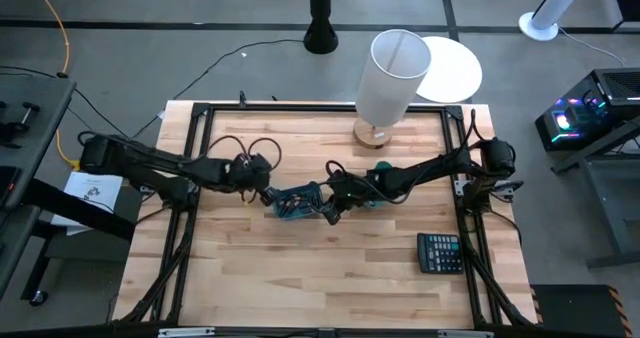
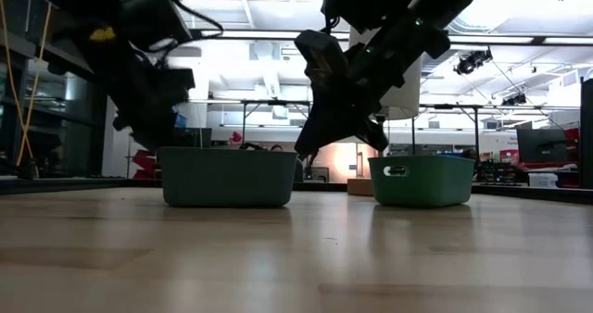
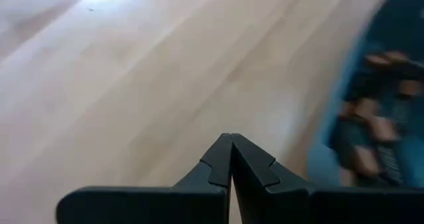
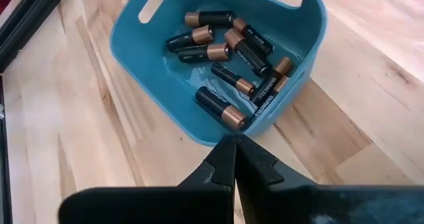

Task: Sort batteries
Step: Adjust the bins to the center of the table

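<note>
**Both pincers clenched empty beside the battery bin**

The right gripper (image 4: 233, 159) has its two dark fingers pressed tip to tip with nothing between them, hanging just outside the wall of the small teal plastic bin (image 4: 136, 52). Inside that bin lie the batteries (image 4: 228, 48), black cylinders with coppery ends, heaped and crossing one another. The left gripper (image 3: 231, 159) is likewise clenched on nothing, over bare light wooden tabletop (image 3: 132, 71), with the bin's edge just beside it.

Judged from here, the risks are these. Shut fingers cannot take a battery, so a descent without opening would only shove the pile or nudge the light bin across the wood. The batteries overlap, so a grip may catch two or roll one away. Both arms meet closely at the bin in the high view, so they could collide. A second teal bin (image 2: 422, 181) stands apart.
</note>
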